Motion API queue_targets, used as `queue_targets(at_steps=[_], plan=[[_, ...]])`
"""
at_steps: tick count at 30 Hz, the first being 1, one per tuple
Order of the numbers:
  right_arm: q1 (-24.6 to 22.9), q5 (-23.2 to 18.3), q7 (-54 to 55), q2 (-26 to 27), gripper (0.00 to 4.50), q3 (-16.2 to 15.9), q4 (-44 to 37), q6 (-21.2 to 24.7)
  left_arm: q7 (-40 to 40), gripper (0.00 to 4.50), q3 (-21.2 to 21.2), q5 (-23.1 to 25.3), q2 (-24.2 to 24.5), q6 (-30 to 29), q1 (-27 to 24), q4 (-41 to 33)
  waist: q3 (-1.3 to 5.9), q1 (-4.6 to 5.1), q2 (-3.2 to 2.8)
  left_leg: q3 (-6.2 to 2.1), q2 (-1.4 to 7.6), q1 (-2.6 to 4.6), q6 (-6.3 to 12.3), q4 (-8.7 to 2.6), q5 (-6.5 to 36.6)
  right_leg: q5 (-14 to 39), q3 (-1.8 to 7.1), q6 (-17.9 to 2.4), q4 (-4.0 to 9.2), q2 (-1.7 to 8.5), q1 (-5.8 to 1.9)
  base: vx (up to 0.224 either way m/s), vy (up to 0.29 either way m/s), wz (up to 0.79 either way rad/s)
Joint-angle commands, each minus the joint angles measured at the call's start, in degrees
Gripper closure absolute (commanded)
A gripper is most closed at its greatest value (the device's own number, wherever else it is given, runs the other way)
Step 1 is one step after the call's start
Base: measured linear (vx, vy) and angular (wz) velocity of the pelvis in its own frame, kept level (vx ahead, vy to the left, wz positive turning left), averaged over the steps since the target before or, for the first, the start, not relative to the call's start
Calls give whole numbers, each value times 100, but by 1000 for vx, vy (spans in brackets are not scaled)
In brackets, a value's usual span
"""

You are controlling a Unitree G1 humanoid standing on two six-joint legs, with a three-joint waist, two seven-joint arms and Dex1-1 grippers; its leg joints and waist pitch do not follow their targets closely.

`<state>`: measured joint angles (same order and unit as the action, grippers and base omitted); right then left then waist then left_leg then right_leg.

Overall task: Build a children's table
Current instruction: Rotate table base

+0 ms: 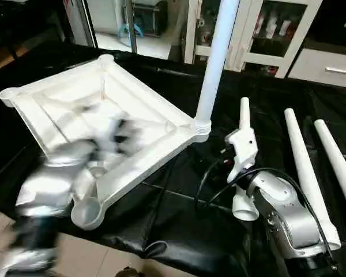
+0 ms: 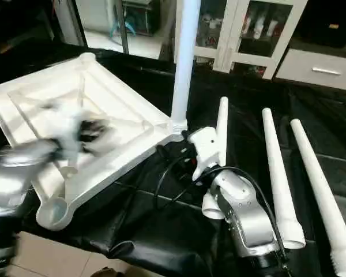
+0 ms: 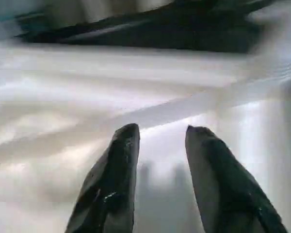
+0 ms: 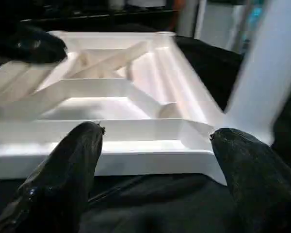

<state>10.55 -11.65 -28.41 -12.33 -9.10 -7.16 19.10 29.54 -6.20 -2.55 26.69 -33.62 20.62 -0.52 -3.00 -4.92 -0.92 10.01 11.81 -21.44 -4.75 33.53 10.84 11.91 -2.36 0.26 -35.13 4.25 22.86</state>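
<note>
The children's table top [image 1: 132, 98] lies upside down on the black cover, its ribbed X-braced underside up. One white leg [image 1: 216, 63] stands upright in the top's right corner socket. My left gripper [image 3: 162, 133] hovers blurred over the ribs near the top's middle [image 1: 122, 136], open, with nothing between its fingers. My right gripper [image 4: 157, 131] is open wide and empty. It points at the top's near edge [image 4: 111, 160] and the upright leg [image 4: 262, 82]. Another leg [image 1: 244, 112] lies under my right forearm. Two more legs [image 1: 305, 167] lie to the right.
An empty round corner socket [image 1: 87, 212] is just inside the work table's front edge, over the black cover. A black cable [image 1: 210, 179] loops from my right wrist. Cabinets and glass doors stand behind the table.
</note>
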Motion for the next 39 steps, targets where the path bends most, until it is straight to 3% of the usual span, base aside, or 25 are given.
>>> queue_targets(at_steps=[1, 2, 3, 4, 6, 8, 9, 10, 13, 14, 19, 23, 25, 27, 28, 30, 34, 39], plan=[[-69, -75, -200, -99, 58, -135, -233, 199, -250, 240, -335, 334, 233, -217, -144, -156, 344, 15, -48, -40, 96, 100, -74, -418, 944, 115, 192, -922, 338, 237, -254, 0, 0, 0], [-69, -75, -200, -99, 58, -135, -233, 199, -250, 230, -335, 334, 233, -217, -144, -156, 342, 13, -55, -36, 96, 97, -79, -419, 907, 91, 198, -911, 340, 241, -248, 0, 0, 0], [-131, -132, -450, -239, 58, -328, -446, 377, -242, 218, -626, 496, 641, -538, -468, -335, 353, 2, -34, -34, 102, 116, -95, -407, 858, 10, 193, -940, 329, 238, -235, 0, 0, 0], [-131, -132, -450, -239, 58, -328, -446, 377, -242, 207, -626, 496, 641, -538, -468, -335, 350, -1, -42, -47, 95, 78, -76, -413, 760, -103, 187, -923, 306, 235, -260, 0, 0, 0], [-185, -263, -696, -383, 58, -477, -674, 611, -140, 202, -844, 505, 1002, -899, -818, -576, 353, -3, -56, -46, 95, 102, -83, -406, 778, -115, 184, -927, 299, 234, -233, 0, 0, 0], [-208, -384, -864, -497, 58, -554, -834, 789, -62, 189, -1005, 482, 1219, -1135, -1068, -741, 324, -4, -48, -38, 101, 110, -95, -434, 972, 141, 188, -929, 330, 232, -212, 0, 0, 0], [-218, -534, -1043, -635, 58, -598, -993, 974, 54, 176, -1087, 501, 1458, -1316, -1353, -875, 320, -14, 9, -36, 109, 121, -109, -441, 1086, 310, 194, -946, 340, 246, -205, 0, 0, 0], [-218, -534, -1043, -635, 58, -598, -993, 974, 54, 167, -1087, 501, 1458, -1316, -1353, -875, 311, -27, -15, -55, 118, 97, -105, -459, 1130, 417, 196, -910, 340, 255, -218, 0, 0, 0], [-233, -746, -1383, -941, 58, -665, -1234, 1328, 318, 143, -1168, 549, 1837, -1565, -1898, -1034, 293, -25, -6, -54, 118, 126, -119, -473, 1335, 665, 206, -841, 373, 249, -173, 0, 0, 0], [-233, -714, -1493, -1074, 58, -675, -1281, 1410, 518, 132, -1112, 461, 1990, -1778, -2155, -1204, 289, -25, 16, -54, 117, 128, -124, -476, 1381, 731, 206, -834, 381, 251, -171, 0, 0, 0], [-151, -675, -1477, -1147, 58, -589, -1201, 1410, 997, 85, -712, 95, 2149, -2026, -2507, -1502, 283, -63, 8, -68, 119, 149, -209, -502, 1652, 985, 219, -835, 400, 268, -134, 0, 0, 0], [-37, -673, -1388, -1179, 58, -512, -1106, 1432, 1201, 59, -299, -331, 1744, -2032, -2149, -1696, 298, -87, 31, -67, 118, 159, -272, -503, 1643, 863, 218, -874, 382, 264, -141, 0, 0, 0], [-12, -630, -1311, -1159, 58, -480, -1060, 1419, 1266, 40, -99, -356, 1610, -1938, -2020, -1669, 314, -93, 41, -61, 99, 143, -284, -484, 1533, 693, 215, -865, 366, 254, -169, 0, 0, 0], [10, -577, -1218, -1139, 58, -445, -1018, 1411, 1300, 26, 91, -370, 1450, -1869, -1883, -1624, 324, -104, 39, -49, 95, 173, -294, -468, 1516, 674, 220, -858, 380, 256, -159, 0, 0, 0], [18, -521, -1108, -1110, 58, -383, -970, 1371, 1319, 11, 263, -411, 1278, -1875, -1762, -1585, 335, -116, 51, -54, 93, 148, -295, -470, 1406, 595, 219, -867, 362, 261, -191, 0, 0, 0], [57, -430, -894, -1047, 58, -255, -859, 1316, 1332, 4, 483, -419, 1152, -1869, -1642, -1525, 351, -121, 15, -53, 84, 143, -317, -450, 1269, 402, 215, -879, 344, 256, -196, 0, 0, 0], [220, -202, -339, -907, 58, 34, -551, 1243, 1266, 4, 954, -385, 865, -1766, -1368, -1257, 358, -96, 26, -41, 61, 147, -335, -430, 1224, 351, 209, -913, 339, 235, -206, 0, 0, 0], [293, -234, -72, -813, 58, 271, -490, 1279, 1065, 4, 1438, -151, 465, -1533, -1067, -920, 375, -97, 6, -35, 63, 154, -309, -405, 1134, 211, 208, -902, 340, 226, -226, 0, 0, 0]])
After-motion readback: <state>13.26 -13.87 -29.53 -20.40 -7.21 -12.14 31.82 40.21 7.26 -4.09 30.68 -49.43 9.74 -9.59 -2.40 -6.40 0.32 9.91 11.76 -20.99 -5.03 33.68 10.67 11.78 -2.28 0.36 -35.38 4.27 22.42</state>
